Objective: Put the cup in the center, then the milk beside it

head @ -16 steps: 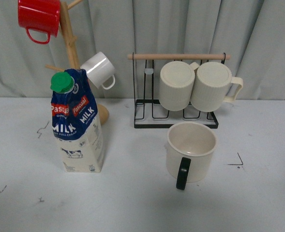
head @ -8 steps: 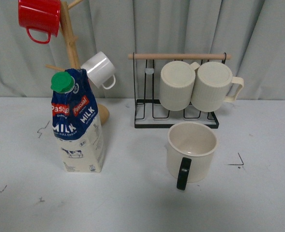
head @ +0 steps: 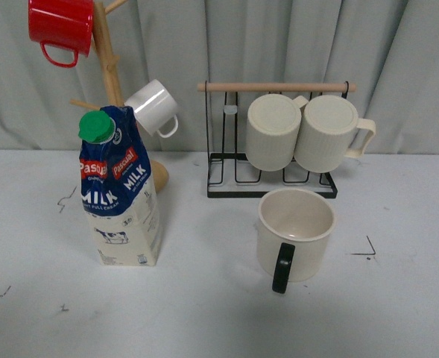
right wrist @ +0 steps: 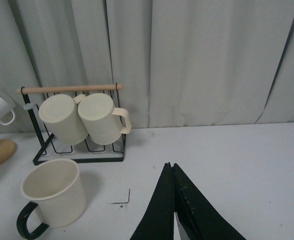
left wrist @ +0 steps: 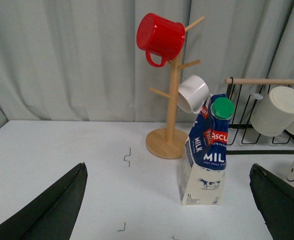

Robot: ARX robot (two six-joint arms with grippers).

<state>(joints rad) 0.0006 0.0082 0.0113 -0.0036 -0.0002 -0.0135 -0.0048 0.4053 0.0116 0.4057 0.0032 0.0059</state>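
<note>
Standing upright on the table [head: 204, 313], the cup [head: 294, 235] is right of the middle in the front view, mouth up and empty, with its black handle turned toward the camera. Nothing touches it. Just behind it is a black wire rack [head: 275, 86] topped by a wooden rod, and two ribbed cream mugs [head: 273, 131] rest on the rack's wires side by side, bottoms facing forward.

The milk [head: 120, 195] stands upright well to the left of the cup, with bare table between them. Its green cap is at the top and its cow drawing is near the base. Close behind the carton rises a wooden mug tree [head: 107, 60], its round foot partly hidden by the carton. A red mug [head: 60, 26] hangs high on the tree and a small white mug [head: 152, 107] hangs lower, just above the carton's top. A pale curtain [head: 279, 37] closes off the back.

Neither arm appears in the front view. In its wrist view the left gripper [left wrist: 166, 166] is spread wide and empty, with the carton ahead of it. The right gripper [right wrist: 169, 167] has its fingers pressed together on nothing, above the table and apart from the cup.
</note>
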